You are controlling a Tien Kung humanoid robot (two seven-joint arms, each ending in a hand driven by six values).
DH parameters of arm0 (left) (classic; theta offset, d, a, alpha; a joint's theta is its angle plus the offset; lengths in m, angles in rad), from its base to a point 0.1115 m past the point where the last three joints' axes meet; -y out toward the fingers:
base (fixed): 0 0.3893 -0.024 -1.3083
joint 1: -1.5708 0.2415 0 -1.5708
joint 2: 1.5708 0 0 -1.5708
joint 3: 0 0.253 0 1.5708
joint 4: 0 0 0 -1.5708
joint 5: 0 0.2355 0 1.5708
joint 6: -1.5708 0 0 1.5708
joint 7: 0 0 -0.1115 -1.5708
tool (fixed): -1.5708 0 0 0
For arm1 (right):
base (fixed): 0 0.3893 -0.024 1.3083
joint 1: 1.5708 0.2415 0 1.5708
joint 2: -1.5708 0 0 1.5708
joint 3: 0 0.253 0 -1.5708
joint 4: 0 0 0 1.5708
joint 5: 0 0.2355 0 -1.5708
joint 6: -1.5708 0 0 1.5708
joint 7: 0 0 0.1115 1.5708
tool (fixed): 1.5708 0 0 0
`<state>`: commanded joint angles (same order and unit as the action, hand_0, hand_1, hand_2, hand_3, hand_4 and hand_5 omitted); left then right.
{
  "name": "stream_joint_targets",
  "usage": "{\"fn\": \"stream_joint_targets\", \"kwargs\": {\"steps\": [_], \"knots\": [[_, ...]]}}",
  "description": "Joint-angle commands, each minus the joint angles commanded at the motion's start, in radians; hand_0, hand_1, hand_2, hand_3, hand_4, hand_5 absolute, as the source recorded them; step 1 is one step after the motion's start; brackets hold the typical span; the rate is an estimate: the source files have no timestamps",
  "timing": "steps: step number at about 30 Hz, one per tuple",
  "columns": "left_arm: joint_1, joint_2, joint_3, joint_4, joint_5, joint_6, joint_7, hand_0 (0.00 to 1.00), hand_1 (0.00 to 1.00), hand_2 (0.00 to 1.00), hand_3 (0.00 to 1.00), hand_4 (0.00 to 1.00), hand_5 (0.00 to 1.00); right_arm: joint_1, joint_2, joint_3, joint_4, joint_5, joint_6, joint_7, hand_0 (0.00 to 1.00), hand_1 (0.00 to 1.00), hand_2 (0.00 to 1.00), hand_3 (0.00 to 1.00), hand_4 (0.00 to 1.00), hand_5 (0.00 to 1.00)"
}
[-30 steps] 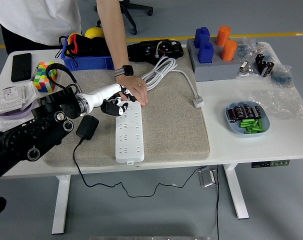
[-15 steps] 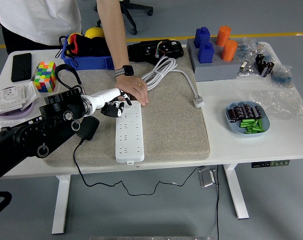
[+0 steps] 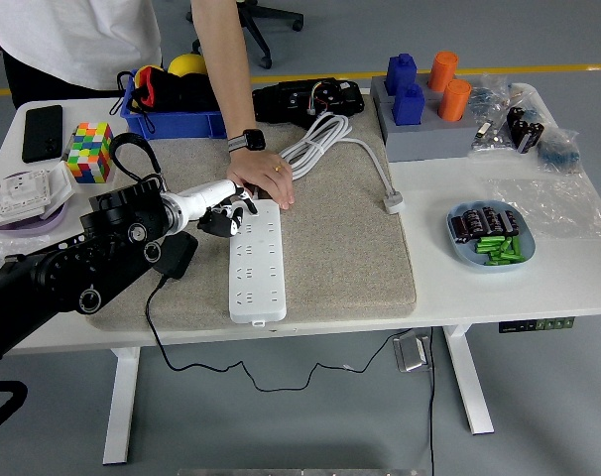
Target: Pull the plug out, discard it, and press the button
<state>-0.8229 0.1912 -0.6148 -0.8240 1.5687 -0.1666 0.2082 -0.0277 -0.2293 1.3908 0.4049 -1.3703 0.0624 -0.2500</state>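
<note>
Since a second ago, the left hand (image 3: 224, 215) has been drawing back toward the left and the near side at the far end of the white power strip (image 3: 256, 263), and the arm's black forearm now hides more of the black plug adapter (image 3: 179, 256). That hand is hovering at the strip's far left corner with its dark fingers curled together, gripping nothing that can be made out. The strip is lying lengthwise on the grey mat (image 3: 330, 238), its far end pinned under a person's hand (image 3: 264, 177) reaching in from the far side, a watch on the wrist. The adapter is sitting on the mat just left of the strip, its black cable (image 3: 231, 372) trailing over the table's near edge. The strip's own white cord (image 3: 325, 139) is lying coiled at the mat's far edge.
</note>
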Motion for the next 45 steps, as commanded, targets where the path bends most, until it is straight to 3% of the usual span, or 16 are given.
{"fn": "stream_joint_targets", "kwargs": {"steps": [15, 20, 29, 34, 38, 39, 44, 45], "knots": [[-0.004, -0.005, 0.040, 0.008, 0.003, 0.006, 0.007, 0.028, 0.002, 0.057, 0.713, 0.065, 0.002, 0.000, 0.001, 0.001, 0.000, 0.000, 0.000, 0.000, 0.773, 0.737, 0.734, 0.736, 0.783, 0.688], [0.006, -0.006, 0.017, -0.005, 0.008, 0.009, 0.002, 0.028, 0.002, 0.057, 0.713, 0.065, 0.002, 0.000, 0.003, 0.002, 0.001, 0.001, 0.000, 0.000, 0.773, 0.737, 0.734, 0.736, 0.783, 0.688], [0.048, 0.013, -0.162, -0.102, 0.067, 0.028, -0.022, 0.030, 0.002, 0.061, 0.699, 0.078, 0.002, -0.002, 0.006, 0.004, 0.001, 0.000, 0.000, 0.000, 0.773, 0.738, 0.734, 0.736, 0.784, 0.689], [0.108, 0.036, -0.289, -0.186, 0.096, 0.038, -0.037, 0.050, 0.002, 0.084, 0.694, 0.053, 0.002, -0.003, 0.007, 0.008, 0.000, -0.003, 0.000, 0.000, 0.774, 0.737, 0.734, 0.736, 0.784, 0.689], [0.187, 0.060, -0.405, -0.266, 0.137, 0.051, -0.061, 0.050, 0.002, 0.084, 0.694, 0.053, 0.002, -0.005, 0.008, 0.011, 0.000, -0.005, 0.000, 0.000, 0.774, 0.737, 0.734, 0.736, 0.784, 0.689], [0.201, 0.064, -0.424, -0.278, 0.142, 0.051, -0.062, 0.261, 0.215, 0.336, 0.702, 0.582, 0.002, -0.005, 0.008, 0.011, 0.001, -0.005, 0.000, 0.000, 0.773, 0.737, 0.734, 0.736, 0.783, 0.689], [0.293, 0.082, -0.537, -0.348, 0.170, 0.053, -0.067, 0.261, 0.215, 0.336, 0.702, 0.582, 0.002, -0.003, 0.007, 0.012, 0.003, -0.005, -0.001, 0.000, 0.773, 0.737, 0.734, 0.736, 0.783, 0.689], [0.314, 0.082, -0.562, -0.361, 0.177, 0.054, -0.067, 0.569, 0.545, 0.538, 0.759, 0.693, 0.002, -0.003, 0.007, 0.012, 0.003, -0.005, -0.001, 0.001, 0.774, 0.737, 0.734, 0.736, 0.784, 0.689]]}}
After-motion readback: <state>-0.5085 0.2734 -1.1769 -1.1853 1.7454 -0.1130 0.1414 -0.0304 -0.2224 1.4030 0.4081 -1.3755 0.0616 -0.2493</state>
